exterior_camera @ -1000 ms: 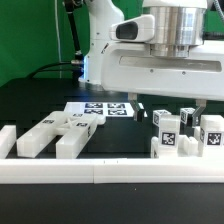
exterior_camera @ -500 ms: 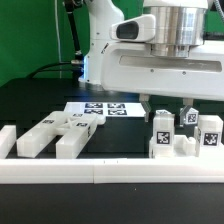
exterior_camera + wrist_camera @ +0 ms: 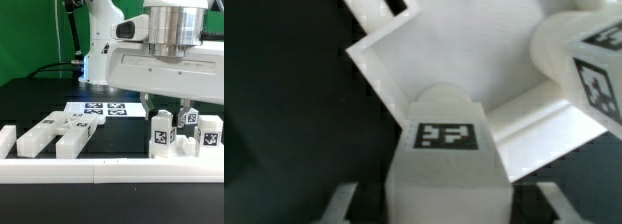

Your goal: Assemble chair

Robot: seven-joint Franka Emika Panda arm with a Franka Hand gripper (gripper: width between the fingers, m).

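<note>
The chair is in loose white tagged parts. My gripper (image 3: 168, 108) hangs over the group at the exterior view's right. Its fingers stand on either side of an upright tagged bar (image 3: 160, 131), and it is shut on that bar. In the wrist view the bar (image 3: 446, 140) runs between the two fingers (image 3: 349, 203), its square tag facing the camera. Dark strips lie between the bar and the pale finger edges. A flat white chair part (image 3: 411, 60) lies beyond the bar. Two more tagged blocks (image 3: 210, 130) (image 3: 190, 117) stand close by.
More chair parts (image 3: 45, 135) (image 3: 68, 143) lie at the exterior view's left, with a small block (image 3: 7, 140) at the edge. The marker board (image 3: 100, 108) lies behind them. A long white border rail (image 3: 100, 172) runs along the front. Another tagged block (image 3: 594, 70) is near the bar.
The jaws have come in from wide open onto the bar. The tagged bar has shifted slightly towards the exterior view's left and the fingers stand closer together.
</note>
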